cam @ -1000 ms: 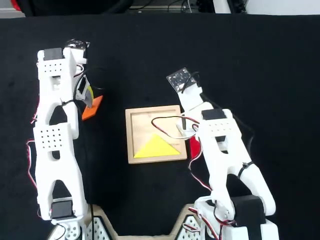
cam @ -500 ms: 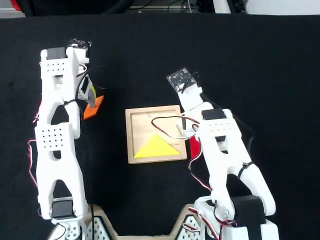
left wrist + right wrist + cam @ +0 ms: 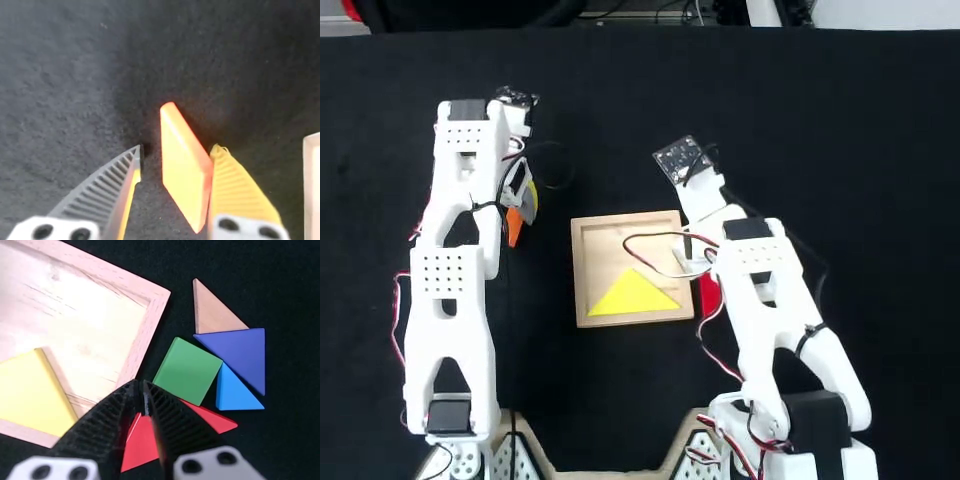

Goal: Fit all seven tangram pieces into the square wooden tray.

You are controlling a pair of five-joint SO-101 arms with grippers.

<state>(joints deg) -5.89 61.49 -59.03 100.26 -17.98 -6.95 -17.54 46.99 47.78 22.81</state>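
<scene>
Tray [image 3: 610,245], square and wooden, lies mid-table holding a yellow triangle [image 3: 633,293]. An orange piece [image 3: 513,230] sits at the left gripper [image 3: 520,200], near the tray.

Left wrist view: the jaws are partly apart. The orange piece stands tipped on edge against one finger [image 3: 235,190], clear of the other.

Right wrist view: the right gripper [image 3: 139,386] is closed and empty above a red triangle [image 3: 140,445]. A green square [image 3: 187,371], dark blue triangle [image 3: 237,352], light blue triangle [image 3: 235,390] and tan triangle [image 3: 212,312] lie clustered just outside the tray.

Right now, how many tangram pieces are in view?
7: yellow triangle in the wooden tray; orange piece tilted inside the left gripper; beside the tray, by the right gripper: green square, red triangle, tan triangle, dark blue triangle, light blue triangle. None seem hidden.
</scene>
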